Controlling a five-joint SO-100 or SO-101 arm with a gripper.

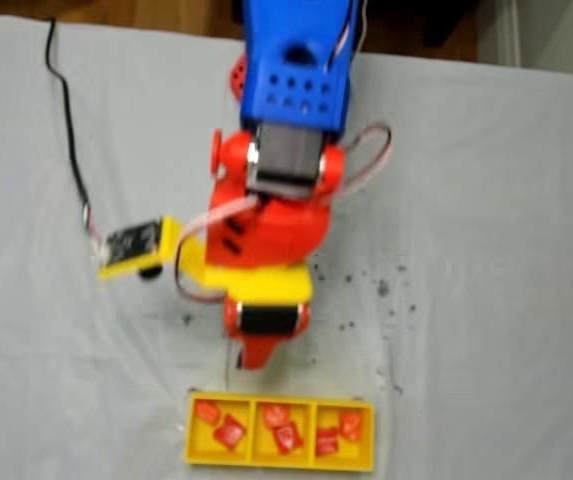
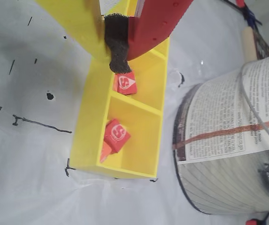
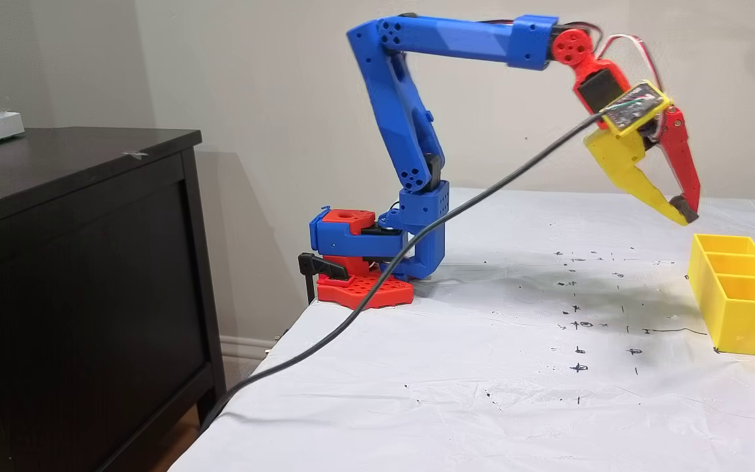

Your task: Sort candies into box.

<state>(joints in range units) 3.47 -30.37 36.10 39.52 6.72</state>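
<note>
Clenched and empty, the gripper (image 3: 684,213) hangs just short of the box (image 3: 744,324), six candies (image 1: 229,432) inside, near the table edge.

Soft, even indoor light fills all three pictures, with no hard glare. The fixed view from above is the poorest: it is blurred throughout, so the arm (image 1: 284,150) has fuzzy edges and the candies (image 1: 276,428) in the yellow box (image 1: 280,461) read as smeared red patches. The white counter (image 1: 486,250) there looks flat and greyish. The wrist view is brighter and fairly sharp on the box (image 2: 92,136), while the pincer (image 2: 120,65) close to the lens is soft. A grey shadow lies on the cloth at upper left. The side view is the crispest; the dark cabinet casts a faint shadow on the wall behind it, and a dim shade lies on the counter (image 3: 482,393) beside the box (image 3: 741,314).
</note>
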